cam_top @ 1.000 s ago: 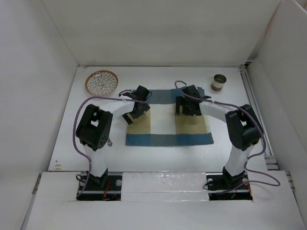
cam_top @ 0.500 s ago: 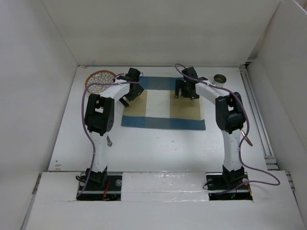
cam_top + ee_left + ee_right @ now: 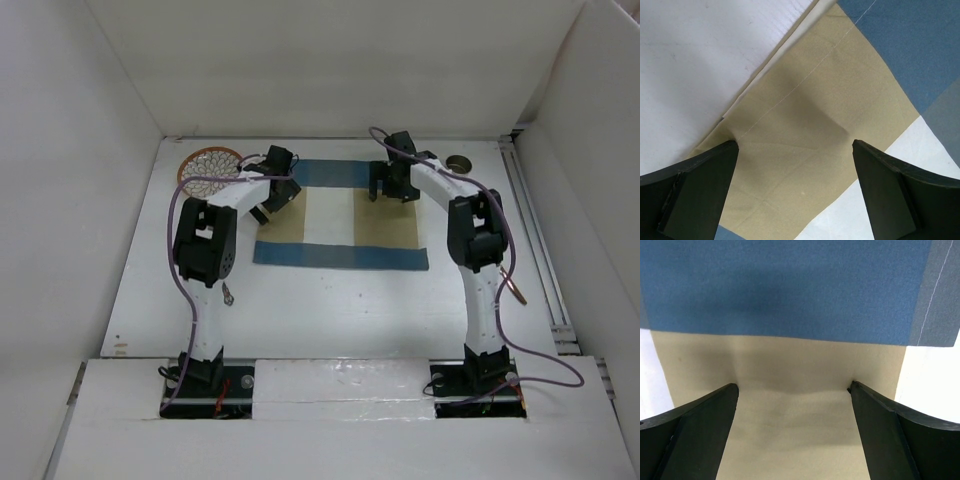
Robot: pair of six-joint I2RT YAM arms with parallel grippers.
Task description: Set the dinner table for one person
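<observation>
The blue-and-tan checked placemat [image 3: 335, 218] lies flat on the white dinner table [image 3: 330, 300], toward the back. My left gripper [image 3: 268, 207] stands open at the cloth's left edge, and both of its fingertips rest on a tan patch [image 3: 805, 110], with bare table [image 3: 690, 50] just beyond the hem. My right gripper [image 3: 388, 195] is open too. Its tips press on a tan patch below the far blue band [image 3: 790, 290], and the cloth wrinkles slightly between them. Nothing is gripped by either.
A round patterned plate [image 3: 205, 168] sits at the back left, close to the left arm. A small cup [image 3: 460, 162] at the back right is partly hidden behind the right arm. White panels wall the table on three sides.
Both arms have stretched away from their bases, and the placemat has slid with them toward the back of the table. Over the last half second it has stayed put.
</observation>
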